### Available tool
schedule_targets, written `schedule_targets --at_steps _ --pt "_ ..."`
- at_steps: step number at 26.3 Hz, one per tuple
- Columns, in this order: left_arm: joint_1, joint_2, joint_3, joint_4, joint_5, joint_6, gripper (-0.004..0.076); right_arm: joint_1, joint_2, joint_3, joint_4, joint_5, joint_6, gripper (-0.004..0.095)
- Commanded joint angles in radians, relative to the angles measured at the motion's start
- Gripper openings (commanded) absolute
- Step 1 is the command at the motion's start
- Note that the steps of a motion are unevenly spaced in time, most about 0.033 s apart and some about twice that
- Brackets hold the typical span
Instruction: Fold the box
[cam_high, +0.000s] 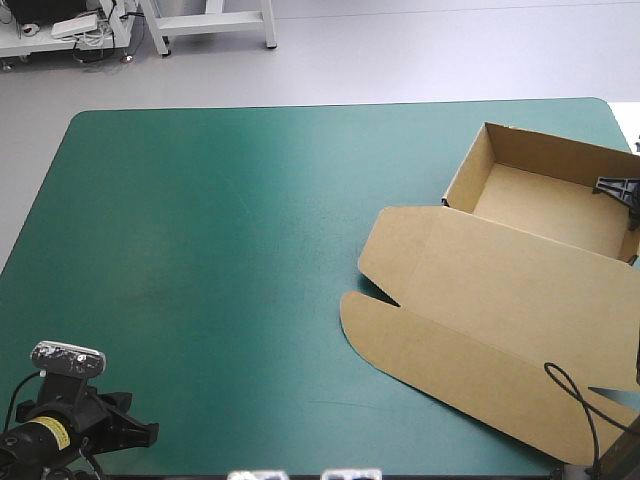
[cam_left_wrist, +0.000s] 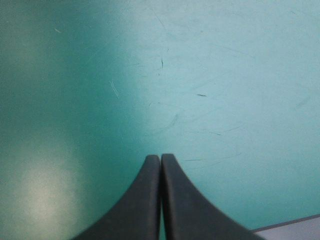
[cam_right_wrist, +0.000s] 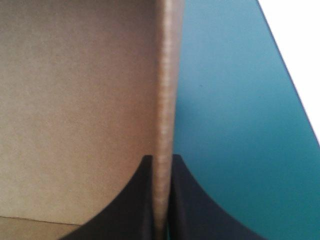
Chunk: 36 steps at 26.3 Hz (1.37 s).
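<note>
The brown box (cam_high: 520, 260) lies at the table's right side as an open tray with its walls raised and its lid flat toward the near edge. My right gripper (cam_high: 622, 190) reaches in at the tray's right wall. In the right wrist view, my right gripper (cam_right_wrist: 162, 159) is shut on that wall (cam_right_wrist: 166, 90), one black finger inside the tray and one outside. My left gripper (cam_left_wrist: 160, 158) is shut with nothing in it, low over the bare teal-green cover (cam_left_wrist: 200, 75). In the high view the left arm (cam_high: 70, 425) sits at the near left corner, far from the box.
The lid's rounded flaps (cam_high: 375, 330) reach toward the table's middle. The table's right edge (cam_right_wrist: 287, 75) runs close beside the gripped wall. Bare teal-green cover (cam_high: 220, 250) spans the left and middle.
</note>
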Motion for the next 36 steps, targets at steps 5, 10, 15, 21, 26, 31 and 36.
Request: schedule_targets --at_steps 5,10,15,21,26,31,36 --pt "-0.005 0.007 -0.022 0.003 -0.024 -0.033 -0.0009 -0.004 0.078 -0.031 0.058 -0.028 -0.109 -0.0009" --pt "-0.005 0.007 -0.022 0.003 -0.022 -0.033 -0.0008 -0.004 0.114 -0.031 0.049 0.006 -0.107 0.0255" --pt "-0.005 0.007 -0.022 0.003 -0.015 -0.033 -0.0009 -0.004 0.115 -0.082 0.058 0.006 -0.107 0.0438" --pt "-0.005 0.007 -0.022 0.003 0.025 -0.033 -0.0009 -0.004 0.094 -0.257 0.061 0.022 -0.088 0.0438" --pt "-0.005 0.007 -0.022 0.003 0.038 -0.033 -0.0009 -0.004 0.057 -0.324 0.028 0.022 -0.072 0.0438" --pt "-0.005 0.007 -0.022 0.003 0.028 -0.033 -0.0009 -0.004 -0.031 -0.326 0.073 0.022 -0.183 0.0393" --pt "-0.005 0.005 0.005 0.011 0.034 -0.033 -0.0009 -0.004 -0.174 -0.300 0.165 0.022 -0.175 0.0120"
